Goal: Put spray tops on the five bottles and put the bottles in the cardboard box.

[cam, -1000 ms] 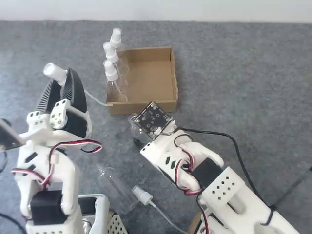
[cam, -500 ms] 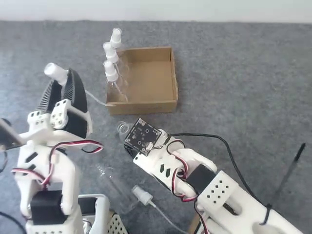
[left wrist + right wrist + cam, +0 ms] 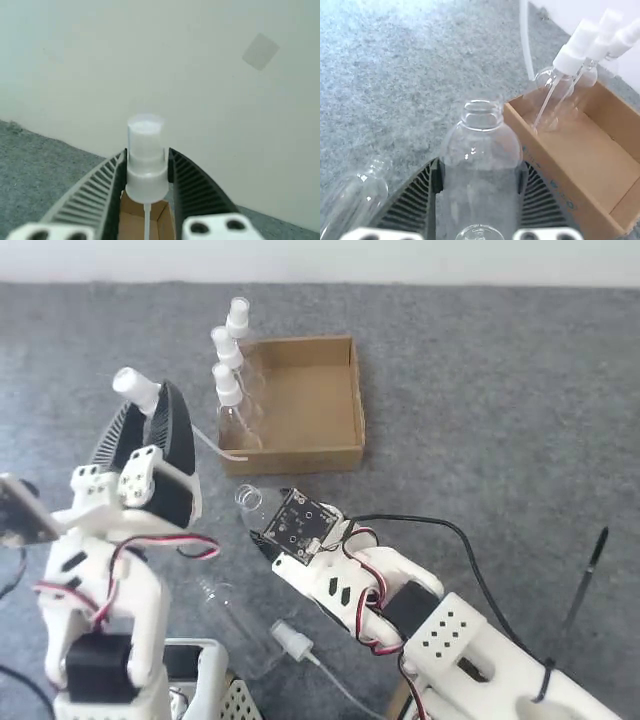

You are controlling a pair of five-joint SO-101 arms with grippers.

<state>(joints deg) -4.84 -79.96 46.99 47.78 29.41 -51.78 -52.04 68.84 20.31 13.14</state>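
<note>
Bottles (image 3: 240, 425) in the box (image 3: 310, 400) number three; right gripper (image 3: 479, 172) clamps one bare bottle (image 3: 480, 142), left gripper (image 3: 146, 155) one spray top (image 3: 145, 132).

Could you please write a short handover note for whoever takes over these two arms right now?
Left gripper: shut on a spray top, held up off the carpet.
Right gripper: shut on an open bottle with no top, just in front of the cardboard box.
Done: three capped bottles stand in the box along one wall.
Left: cap the held bottle and box it. Then do the same with the last bottle, which lies uncapped on the carpet near the arm bases with a loose spray top beside it.
</note>
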